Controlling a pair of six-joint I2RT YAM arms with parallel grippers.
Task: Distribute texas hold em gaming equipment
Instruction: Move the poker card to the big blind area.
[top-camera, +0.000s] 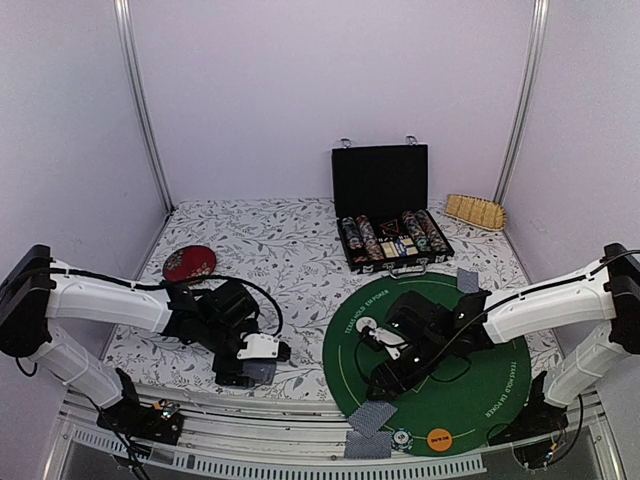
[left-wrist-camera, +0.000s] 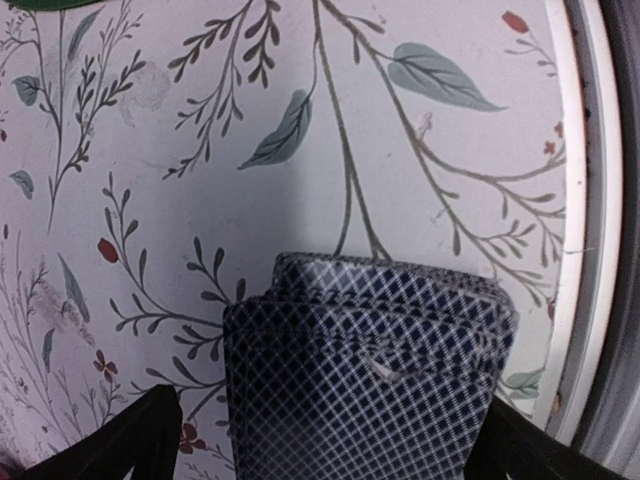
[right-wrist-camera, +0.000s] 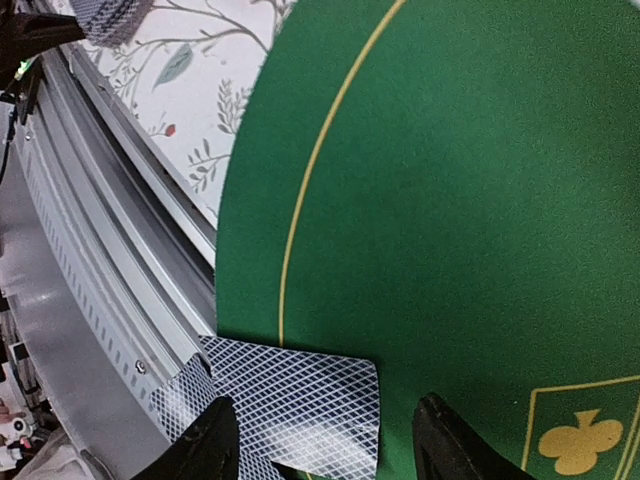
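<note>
Step in hand, by judgement: dealing cards onto the green felt mat (right-wrist-camera: 450, 200).

For the right gripper (right-wrist-camera: 325, 408): jaws apart, clamped on nothing yet, straddling a face-down playing card (right-wrist-camera: 300, 395) at the mat's near edge. Card closer to one of the fingers (right-wrist-camera: 215, 445), with a clear gap to the other. Just below that card, a second card (right-wrist-camera: 175, 395), poking out toward the metal rail (right-wrist-camera: 100, 250).

To do it well: centre the jaws on the upper card first, come down softly, close slowly, and lift one card only. Otherwise probably dragging both over the edge. Thin and flat on felt, so likely hard to pinch; perhaps tip one edge up first.

For the left gripper (left-wrist-camera: 330, 400): spread wide too, gripping nothing, with a fanned stack of cards (left-wrist-camera: 370, 380) between the fingers on the floral tablecloth (left-wrist-camera: 300, 120).

Well beyond the right gripper: an open black chip case (top-camera: 380, 180), lid upright, tray filled with rows of striped poker chips (top-camera: 425, 230) and some small pieces in the middle, too small to name. Just beside the right gripper, a white marker disc (top-camera: 367, 325); near the two cards, a single striped chip (top-camera: 402, 437) and an orange marker disc (top-camera: 438, 437).
</note>
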